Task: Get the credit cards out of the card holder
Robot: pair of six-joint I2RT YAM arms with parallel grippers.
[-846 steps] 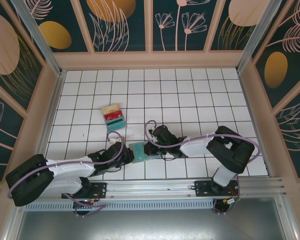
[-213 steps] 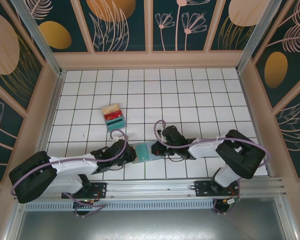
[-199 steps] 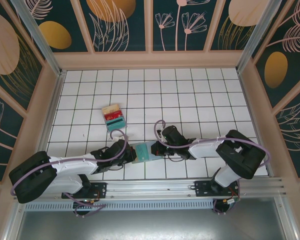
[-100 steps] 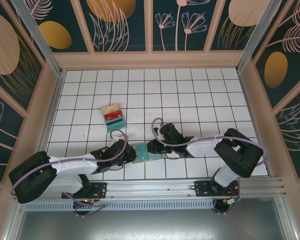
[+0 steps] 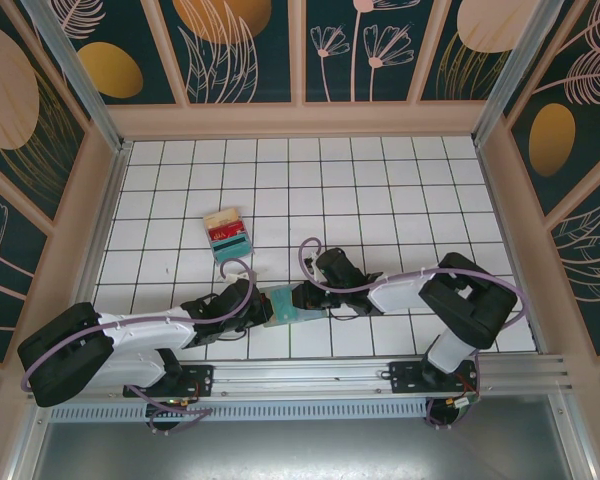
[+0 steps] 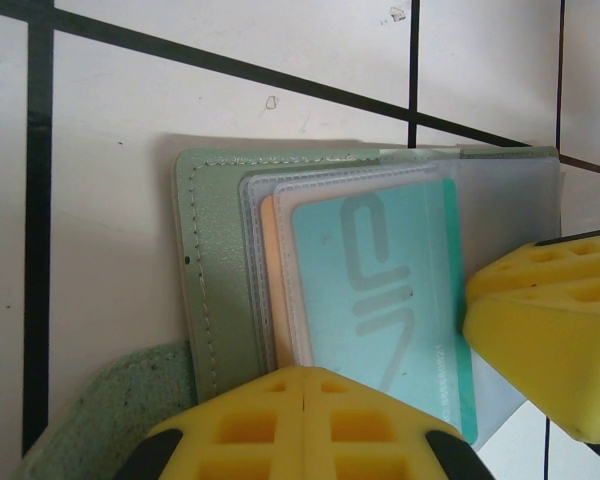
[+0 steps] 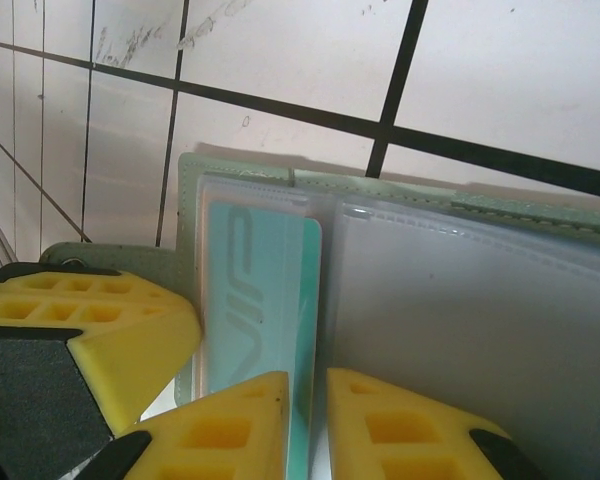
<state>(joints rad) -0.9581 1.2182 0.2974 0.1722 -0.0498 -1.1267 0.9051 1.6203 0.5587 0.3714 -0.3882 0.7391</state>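
Toward the front edge of the counter [image 5: 380,190], between the two arms: card holder [image 5: 283,305], grey-green, lying open and flat on the white tiles. Carries clear plastic sleeves [image 7: 460,300] over its inner leaf. Keeps a teal card [image 6: 375,300] tucked in one sleeve, lettering showing through the plastic. Hides most of an orange card [image 6: 268,290] behind that one, leaving a thin strip along one side.

Left jaws: clenched on the holder's near edge, yellow pads [image 6: 280,420] nearly together with only that thin edge between them, a fold of green leather showing just beside them.

Right jaws: parted by a narrow slit, yellow pads [image 7: 420,430] set astride the teal card's long edge where it meets the neighbouring sleeve. Cannot tell whether pinching the card or merely bracketing it.

Reaching in from opposite sides: left arm [image 5: 140,335] from the left, right arm [image 5: 410,285] from the right, both stretched low over the tiles and meeting at the holder.

Farther back and to the left, well apart from the holder: stack of cards [image 5: 226,234] in tan, red and teal, flat on the counter.
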